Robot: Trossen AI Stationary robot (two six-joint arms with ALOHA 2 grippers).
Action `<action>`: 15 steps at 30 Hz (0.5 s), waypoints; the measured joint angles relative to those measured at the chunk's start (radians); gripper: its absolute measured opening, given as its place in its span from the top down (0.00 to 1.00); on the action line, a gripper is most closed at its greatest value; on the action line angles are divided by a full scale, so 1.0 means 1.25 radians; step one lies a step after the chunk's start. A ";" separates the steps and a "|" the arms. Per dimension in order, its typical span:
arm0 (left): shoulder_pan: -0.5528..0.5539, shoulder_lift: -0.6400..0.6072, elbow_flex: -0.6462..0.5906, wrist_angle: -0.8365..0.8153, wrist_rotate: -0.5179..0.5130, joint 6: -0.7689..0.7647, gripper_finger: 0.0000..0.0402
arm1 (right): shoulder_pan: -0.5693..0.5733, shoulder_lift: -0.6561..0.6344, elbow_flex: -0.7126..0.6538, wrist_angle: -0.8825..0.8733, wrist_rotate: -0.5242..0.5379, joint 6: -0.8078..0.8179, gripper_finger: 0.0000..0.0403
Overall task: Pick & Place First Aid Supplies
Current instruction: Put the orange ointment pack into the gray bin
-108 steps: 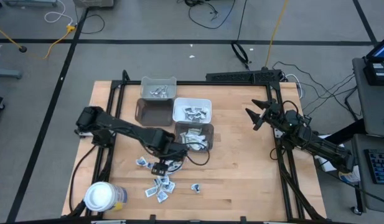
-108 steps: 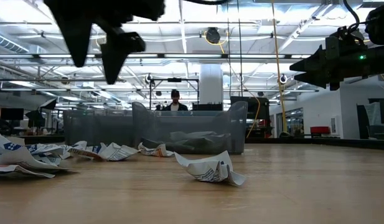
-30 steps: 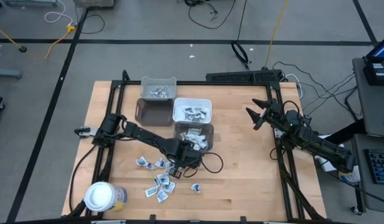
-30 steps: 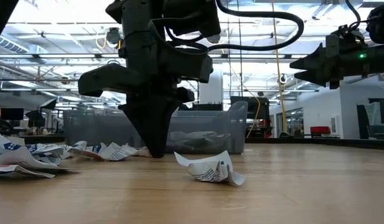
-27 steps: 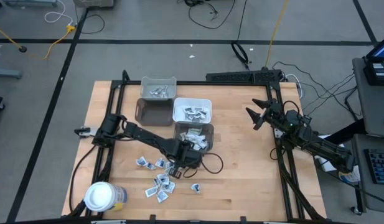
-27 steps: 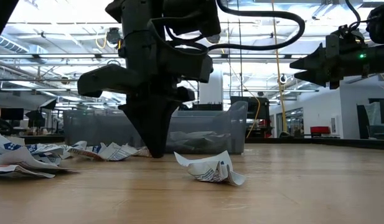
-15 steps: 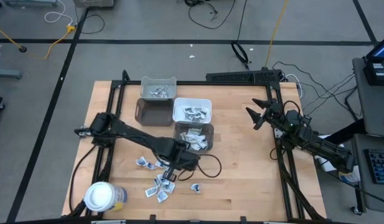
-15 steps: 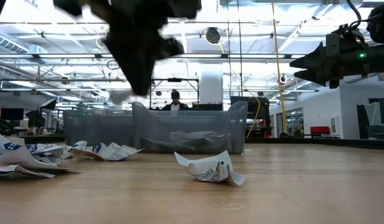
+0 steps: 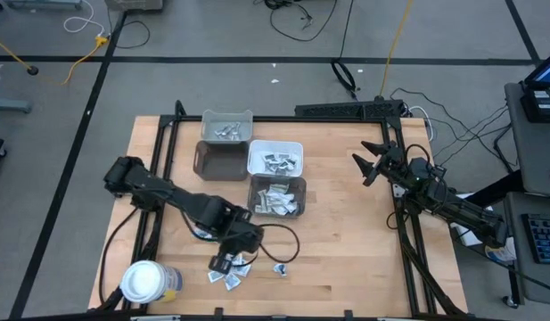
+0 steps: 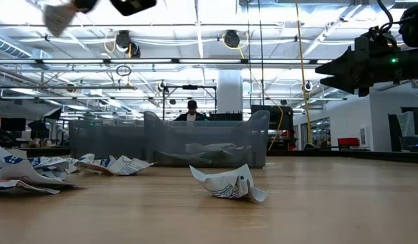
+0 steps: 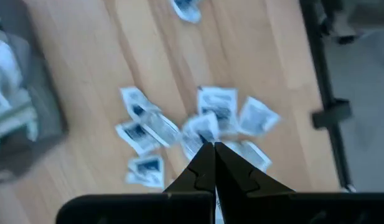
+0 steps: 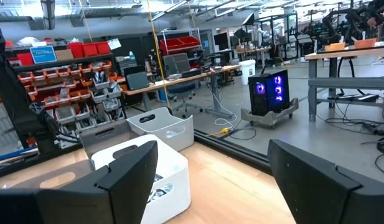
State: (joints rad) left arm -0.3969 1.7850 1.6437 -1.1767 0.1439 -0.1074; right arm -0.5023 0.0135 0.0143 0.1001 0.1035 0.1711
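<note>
Several small white printed packets, the first aid supplies (image 9: 233,270), lie loose on the wooden table near its front edge. One crumpled packet (image 10: 229,184) lies apart to their right. My left gripper (image 9: 223,262) hangs shut high above this pile (image 11: 179,134), and a pale packet (image 10: 56,18) shows at its tips. My right gripper (image 9: 367,166) waits open and raised over the table's far right, with nothing between its fingers (image 12: 132,165). My left gripper pinches one small pale packet (image 10: 56,18) between the free ends of its two shut fingers (image 11: 204,163), which point down from above. The packet is lifted well clear of the table. Which edge of it the fingers have cannot be told.
Four bins stand at the table's far middle: a grey one (image 9: 226,126), a dark one (image 9: 217,160), a white one (image 9: 275,157) and a grey one with packets (image 9: 277,197). A white-lidded jar (image 9: 146,282) stands at the near left corner. A person stands far behind the table.
My left gripper, shut with its tips down at the table beside the pile, has risen high and gone toward the table's near left. A pale packet has come up with it. The loose packets and the right arm have stayed put.
</note>
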 joint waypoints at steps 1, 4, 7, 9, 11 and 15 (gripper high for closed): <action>0.001 -0.009 -0.009 -0.003 0.011 0.000 1.00 | 0.000 0.000 0.000 0.000 0.000 0.000 0.26; 0.039 -0.037 -0.037 -0.002 0.044 0.026 1.00 | 0.000 0.000 0.000 0.000 0.000 0.000 0.26; 0.120 -0.062 -0.048 -0.011 0.039 0.059 1.00 | 0.000 0.000 0.000 0.000 0.000 0.000 0.26; 0.182 -0.074 -0.049 -0.032 0.038 0.089 1.00 | 0.000 0.000 0.000 0.000 0.000 0.000 0.26; 0.251 -0.079 -0.049 -0.055 0.039 0.125 1.00 | 0.000 0.000 0.000 0.000 0.000 0.000 0.26; 0.400 -0.078 -0.050 -0.095 0.039 0.210 1.00 | 0.000 0.000 0.000 0.000 0.000 0.000 0.26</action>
State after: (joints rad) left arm 0.1025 1.6879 1.5818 -1.2949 0.1922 0.1549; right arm -0.5022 0.0135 0.0143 0.1001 0.1034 0.1711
